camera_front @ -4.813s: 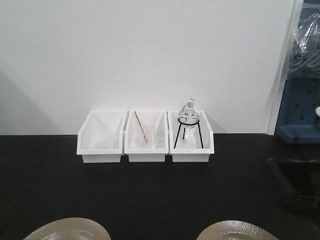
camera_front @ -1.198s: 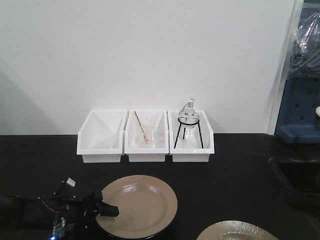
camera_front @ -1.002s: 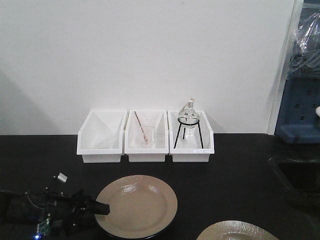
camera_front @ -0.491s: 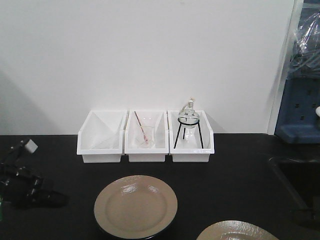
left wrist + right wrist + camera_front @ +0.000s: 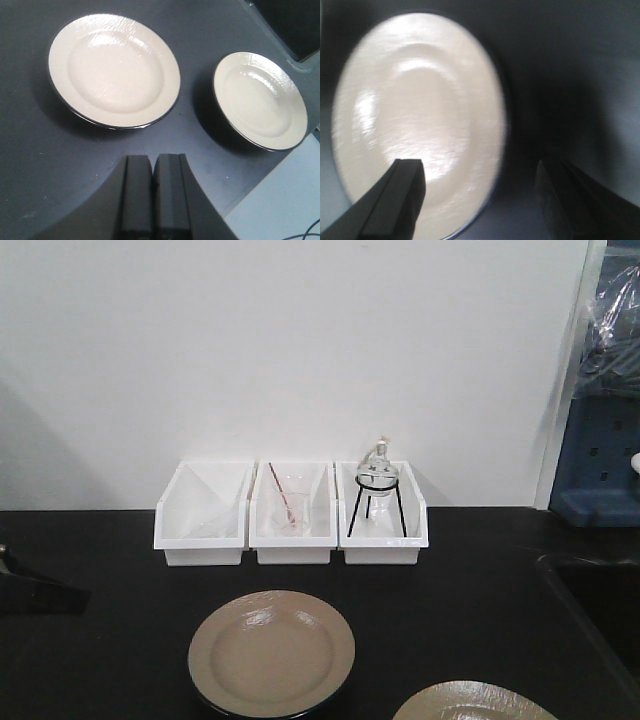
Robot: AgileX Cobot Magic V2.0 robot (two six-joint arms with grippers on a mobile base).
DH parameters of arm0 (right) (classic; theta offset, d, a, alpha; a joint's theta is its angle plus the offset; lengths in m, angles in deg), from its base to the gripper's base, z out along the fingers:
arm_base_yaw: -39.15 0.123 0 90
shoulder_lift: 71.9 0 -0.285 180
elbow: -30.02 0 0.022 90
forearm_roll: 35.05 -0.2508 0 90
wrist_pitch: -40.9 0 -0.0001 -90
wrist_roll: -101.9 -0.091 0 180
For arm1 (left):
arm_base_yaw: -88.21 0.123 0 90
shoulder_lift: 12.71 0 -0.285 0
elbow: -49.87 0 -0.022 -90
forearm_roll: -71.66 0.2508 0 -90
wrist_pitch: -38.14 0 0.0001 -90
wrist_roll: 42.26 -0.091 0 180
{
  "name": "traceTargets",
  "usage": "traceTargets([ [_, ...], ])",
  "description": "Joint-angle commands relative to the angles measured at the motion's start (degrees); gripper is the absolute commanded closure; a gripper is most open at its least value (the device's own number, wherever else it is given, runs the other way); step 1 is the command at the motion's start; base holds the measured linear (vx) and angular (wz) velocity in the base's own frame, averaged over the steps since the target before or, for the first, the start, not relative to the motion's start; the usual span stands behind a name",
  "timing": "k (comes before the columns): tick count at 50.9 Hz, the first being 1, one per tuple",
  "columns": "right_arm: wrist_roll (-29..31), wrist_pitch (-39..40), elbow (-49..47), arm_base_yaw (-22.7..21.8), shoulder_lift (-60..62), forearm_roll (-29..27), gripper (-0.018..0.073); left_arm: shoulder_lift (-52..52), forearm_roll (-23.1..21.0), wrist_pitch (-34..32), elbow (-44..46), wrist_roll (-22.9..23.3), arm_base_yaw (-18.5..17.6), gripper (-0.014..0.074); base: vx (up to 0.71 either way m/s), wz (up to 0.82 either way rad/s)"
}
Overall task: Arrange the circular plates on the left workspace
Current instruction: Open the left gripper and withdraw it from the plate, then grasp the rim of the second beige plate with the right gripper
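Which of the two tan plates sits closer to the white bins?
The tan plate lying whole in the front view, just before the middle bin; the other plate lies farther right, cut off by the bottom edge.

Colour survey: tan plates on a black tabletop, white bins behind.

The far plate (image 5: 271, 652) and the near plate (image 5: 475, 702) each have a plain glossy tan-beige top with pale glare patches and a thin dark rim; both read cream in the wrist views. The tabletop (image 5: 480, 580) is matte black, dark grey under the left wrist camera. The left bin (image 5: 203, 530), middle bin (image 5: 292, 535) and right bin (image 5: 383, 540) are plain white against a white wall (image 5: 300, 340). The rod (image 5: 282, 495) is red-pink, the flask (image 5: 377, 472) clear glass, its stand (image 5: 355, 513) black. The unit (image 5: 600, 460) at the right edge is blue. The left gripper's fingers (image 5: 137, 195) are black; the right gripper's fingers (image 5: 395, 200) are dark grey.
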Motion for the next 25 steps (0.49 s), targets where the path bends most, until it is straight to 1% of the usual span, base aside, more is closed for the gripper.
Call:
traceTargets([
  [1,0.43,-1.24,-1.57,-2.92,-2.87,-3.42,0.0060,3.60,-3.09,-0.73,0.67,0.99,-0.26,0.0600,0.00,0.00],
  [4,3.97,-3.51,-1.57,-4.66,-6.72,-8.55,0.0064,4.91,-3.09,-1.84,-0.77,0.99,-0.26,0.0600,0.00,0.00],
  [7,7.27,-5.06,-1.57,-5.13,-9.46,-12.56,0.0064,5.87,-3.09,-2.85,-2.28,0.93,-0.26,0.0600,0.00,0.00],
  [10,9.36,-5.97,-1.57,-5.05,-11.75,-14.95,0.0064,6.73,-3.09,-3.69,-3.84,0.93,-0.26,0.0600,0.00,0.00],
  [13,10.69,-6.38,-1.57,-4.58,-13.69,-16.35,0.0064,7.45,-3.09,-4.40,-5.22,0.93,-0.26,0.0600,0.00,0.00],
  [19,12.46,-5.90,-1.57,-3.33,-16.74,-16.70,0.0064,8.05,-2.96,-5.25,-7.12,0.82,-0.26,0.0600,0.00,0.00],
  [25,13.96,-4.90,-1.57,-0.79,-18.88,-18.03,0.0064,8.27,-3.08,-5.25,-7.12,0.82,-0.26,0.0600,0.00,0.00],
])
